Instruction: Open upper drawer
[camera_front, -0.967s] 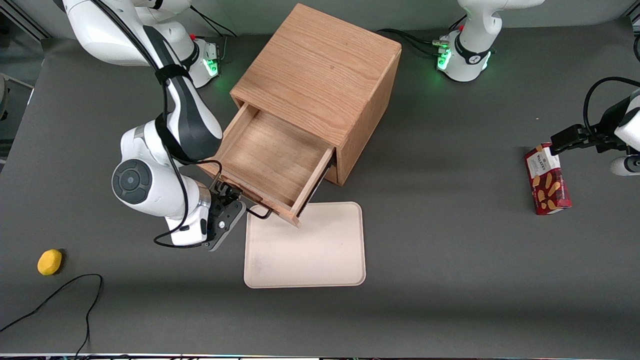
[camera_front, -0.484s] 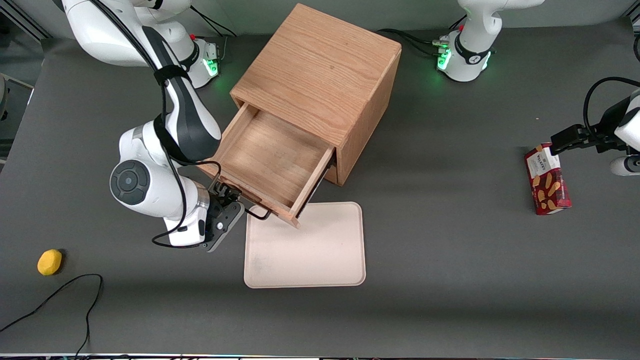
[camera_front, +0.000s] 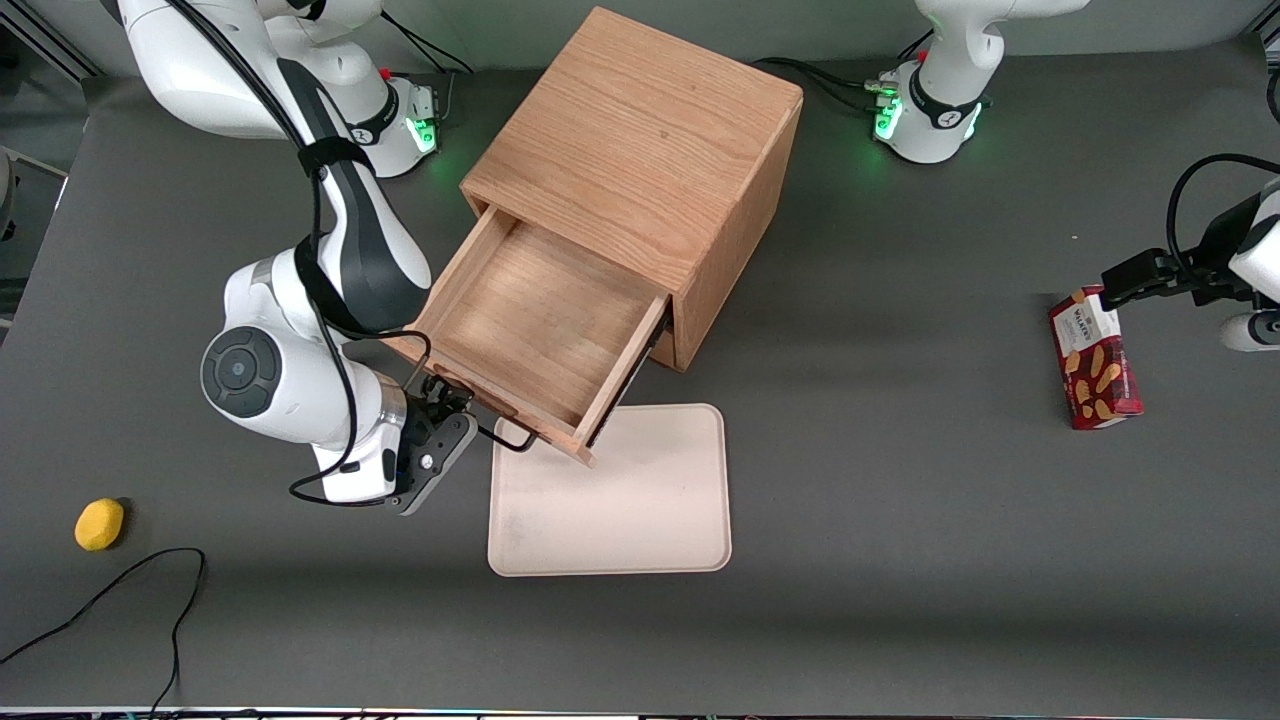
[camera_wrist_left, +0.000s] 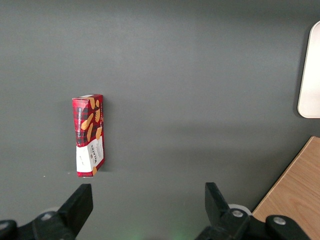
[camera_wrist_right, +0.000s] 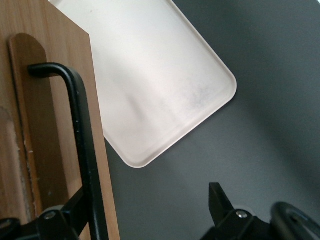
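Note:
The wooden cabinet (camera_front: 640, 130) stands at the middle of the table. Its upper drawer (camera_front: 530, 320) is pulled well out and its light-oak tray is bare inside. The black wire handle (camera_front: 515, 440) sits on the drawer front, nearer the front camera. My right gripper (camera_front: 452, 408) is at the handle's end toward the working arm's side. In the right wrist view the gripper (camera_wrist_right: 147, 200) is open, its fingers wide apart. The handle bar (camera_wrist_right: 85, 150) runs just in front of one finger (camera_wrist_right: 70, 217). The lower drawer is hidden under the upper one.
A beige tray (camera_front: 620, 500) lies on the table under the drawer's front corner, nearer the camera; it also shows in the right wrist view (camera_wrist_right: 160, 85). A yellow object (camera_front: 99, 524) and a black cable (camera_front: 120, 590) lie toward the working arm's end. A red cookie box (camera_front: 1095, 360) lies toward the parked arm's end.
The drawer has slid a little farther out toward the camera. My gripper and wrist have moved with the handle, nearer the camera and toward the working arm's end.

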